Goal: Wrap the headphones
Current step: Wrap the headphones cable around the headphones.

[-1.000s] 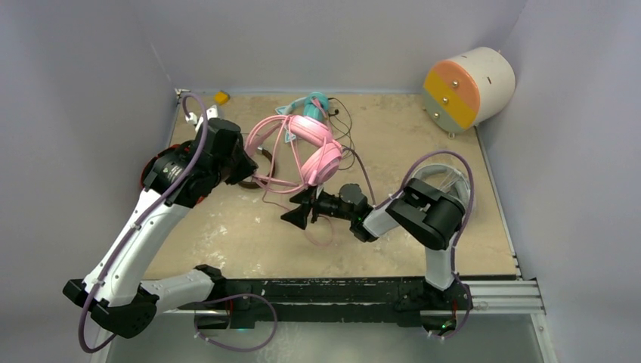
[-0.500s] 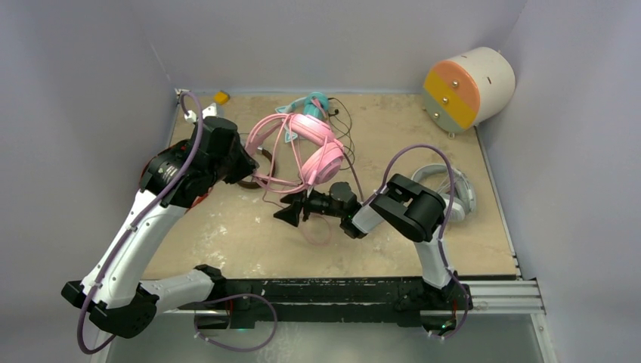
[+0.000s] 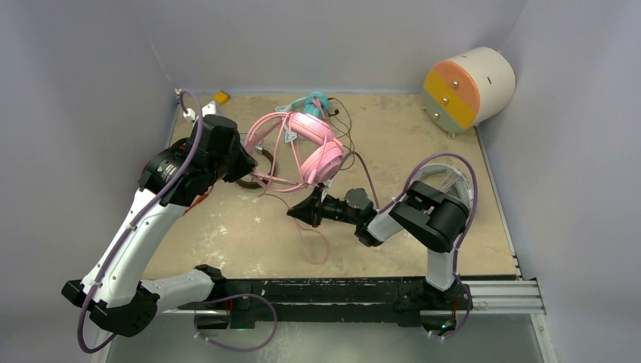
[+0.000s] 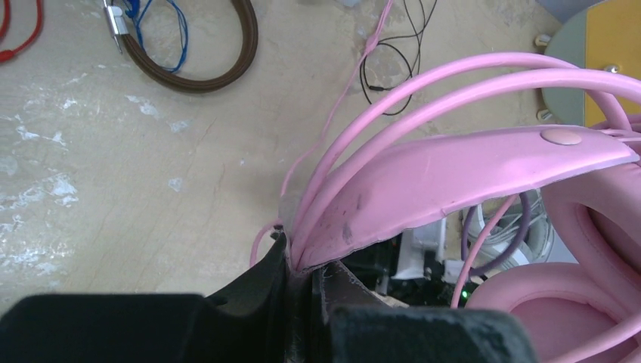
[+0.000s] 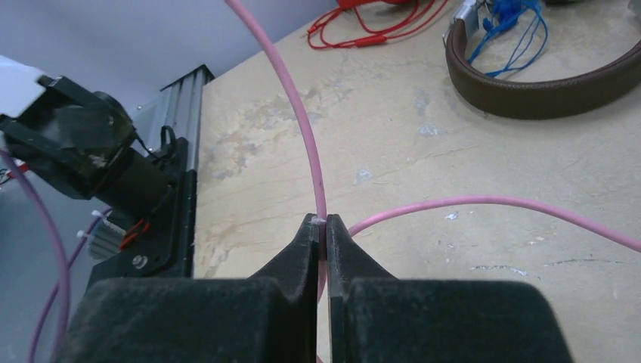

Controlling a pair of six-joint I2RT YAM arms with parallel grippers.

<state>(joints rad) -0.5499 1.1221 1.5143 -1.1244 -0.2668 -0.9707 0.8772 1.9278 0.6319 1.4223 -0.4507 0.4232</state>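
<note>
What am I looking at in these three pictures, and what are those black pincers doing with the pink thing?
These are two robot arms bolted to the near edge of a table. The wide picture is taken from above and behind them. The two close-ups come from a small camera on each wrist, looking out past its own claw.

The left claw is shut on the band of the pink headphones. The right claw is shut on their thin pink cable.

Also on the table are brown headphones with a blue cord, and a red cable. A whitish pair lies partly hidden behind the right arm.
</note>
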